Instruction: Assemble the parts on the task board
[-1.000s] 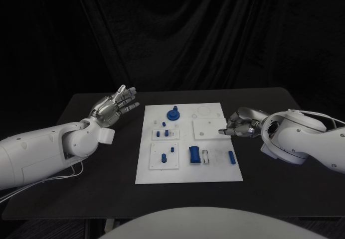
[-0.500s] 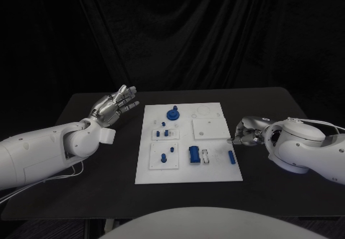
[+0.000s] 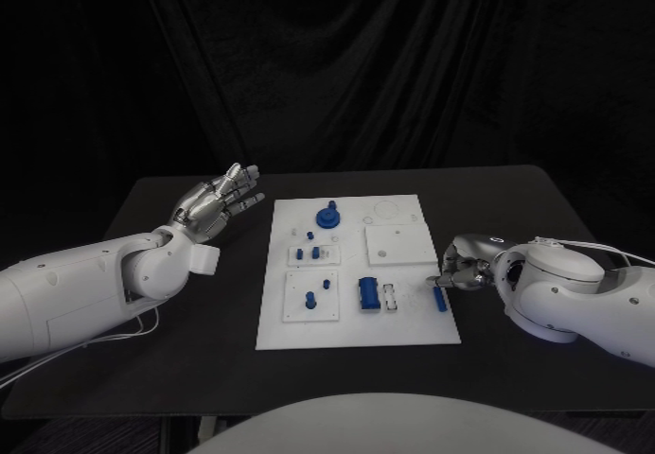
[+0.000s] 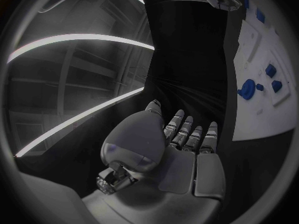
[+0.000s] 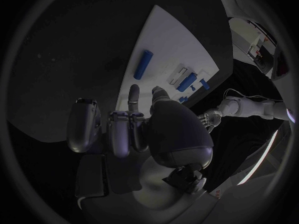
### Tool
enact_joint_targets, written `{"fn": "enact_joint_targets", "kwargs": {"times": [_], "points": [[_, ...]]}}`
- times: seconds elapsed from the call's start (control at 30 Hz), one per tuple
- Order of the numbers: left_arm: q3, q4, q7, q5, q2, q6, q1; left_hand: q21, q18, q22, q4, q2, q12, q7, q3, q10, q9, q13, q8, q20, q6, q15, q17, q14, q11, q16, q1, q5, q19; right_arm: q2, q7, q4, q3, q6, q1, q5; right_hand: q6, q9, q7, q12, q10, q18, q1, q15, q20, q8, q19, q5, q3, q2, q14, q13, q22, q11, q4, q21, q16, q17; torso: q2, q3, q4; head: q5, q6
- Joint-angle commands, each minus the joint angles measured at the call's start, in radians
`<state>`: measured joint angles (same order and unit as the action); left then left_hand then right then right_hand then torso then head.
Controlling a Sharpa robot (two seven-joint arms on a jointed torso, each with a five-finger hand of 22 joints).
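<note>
A: What's showing on the table rn?

B: Black table (image 3: 164, 322) w/ the white task board (image 3: 358, 326) lying in the middle. Left hand (image 3: 219, 200) is hovering beside the board's far left corner, off the board, fingers spread and straight, holding nothing. It's sitting where it was a sec ago.

A: And the right hand?

B: Right hand (image 3: 462, 263) is sitting at the board's right edge, fingers curled in. It's been sliding toward the robot along that edge: a sec ago it was level w/ the white square plate (image 3: 398, 244), now it's lower, just beside the slim blue bar (image 3: 438, 299).

A: Is it gripping the bar?

B: No, the right wrist view has the slim blue bar (image 5: 144, 64) lying free on the board, ahead of the fingertips (image 5: 134, 90), not touching. Whether the curled fingers are pinching something small I can't tell; view's dark there.

A: Where are the parts?

B: All on the board, none shifted since earlier. Blue knob part (image 3: 329, 217) is standing near the far edge. Below it, small blue pegs (image 3: 309, 253) are standing in a white sub-plate. Nearer the robot, another blue peg (image 3: 309, 301) is on the left sub-plate, a chunky blue block (image 3: 368, 292) is mid-board, and a pale strip (image 3: 391, 297) is lying between block and bar.

A: Left wrist cam?

B: Open left hand (image 4: 187, 144) w/ the board's far end, blue knob part (image 4: 247, 89) incl., off to one side.
</note>
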<state>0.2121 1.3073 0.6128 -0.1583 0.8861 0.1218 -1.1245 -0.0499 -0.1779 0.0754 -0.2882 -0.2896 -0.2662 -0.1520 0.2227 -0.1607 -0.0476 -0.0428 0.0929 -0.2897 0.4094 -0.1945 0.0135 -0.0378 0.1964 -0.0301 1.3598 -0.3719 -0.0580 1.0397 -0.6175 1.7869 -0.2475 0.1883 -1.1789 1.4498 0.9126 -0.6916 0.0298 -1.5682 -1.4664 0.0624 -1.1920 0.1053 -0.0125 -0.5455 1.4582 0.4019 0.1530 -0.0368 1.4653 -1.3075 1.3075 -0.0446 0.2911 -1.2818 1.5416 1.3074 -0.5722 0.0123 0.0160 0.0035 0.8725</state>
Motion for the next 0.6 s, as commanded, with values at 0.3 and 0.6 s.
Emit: {"fn": "enact_joint_targets", "kwargs": {"times": [0.3, 0.6], "points": [[-0.001, -0.001, 0.001, 0.003, -0.004, 0.009, 0.008, -0.001, 0.012, -0.002, 0.003, 0.000, -0.004, -0.051, -0.013, -0.006, -0.001, -0.001, 0.004, -0.002, 0.000, -0.001, -0.001, 0.002, 0.005, 0.001, 0.023, -0.016, -0.001, -0.011, -0.026, -0.008, 0.000, -0.021, 0.020, -0.001, -0.006, 0.025, 0.010, -0.003, -0.104, 0.000, -0.003, -0.013, -0.005, 0.044, 0.012, 0.003, 0.003, -0.006, 0.090, -0.263, 0.181, 0.013, -0.004, 0.001, -0.001, 0.185, 0.001, 0.0006, 0.0000, -0.007, 0.000], [-0.001, -0.002, -0.007, 0.003, -0.004, 0.013, 0.012, -0.001, 0.013, -0.002, 0.005, 0.001, -0.003, -0.051, -0.017, -0.006, -0.001, -0.001, 0.004, -0.002, 0.000, -0.002, -0.001, 0.002, 0.006, 0.001, 0.030, -0.022, -0.001, -0.015, -0.037, -0.013, 0.000, -0.042, 0.031, -0.002, -0.004, 0.036, 0.013, -0.003, -0.104, 0.001, -0.010, -0.015, -0.007, 0.060, 0.010, 0.011, 0.002, -0.006, 0.089, -0.263, 0.180, 0.016, -0.006, 0.006, -0.003, 0.180, 0.001, 0.0005, 0.0002, -0.008, 0.000]]}}
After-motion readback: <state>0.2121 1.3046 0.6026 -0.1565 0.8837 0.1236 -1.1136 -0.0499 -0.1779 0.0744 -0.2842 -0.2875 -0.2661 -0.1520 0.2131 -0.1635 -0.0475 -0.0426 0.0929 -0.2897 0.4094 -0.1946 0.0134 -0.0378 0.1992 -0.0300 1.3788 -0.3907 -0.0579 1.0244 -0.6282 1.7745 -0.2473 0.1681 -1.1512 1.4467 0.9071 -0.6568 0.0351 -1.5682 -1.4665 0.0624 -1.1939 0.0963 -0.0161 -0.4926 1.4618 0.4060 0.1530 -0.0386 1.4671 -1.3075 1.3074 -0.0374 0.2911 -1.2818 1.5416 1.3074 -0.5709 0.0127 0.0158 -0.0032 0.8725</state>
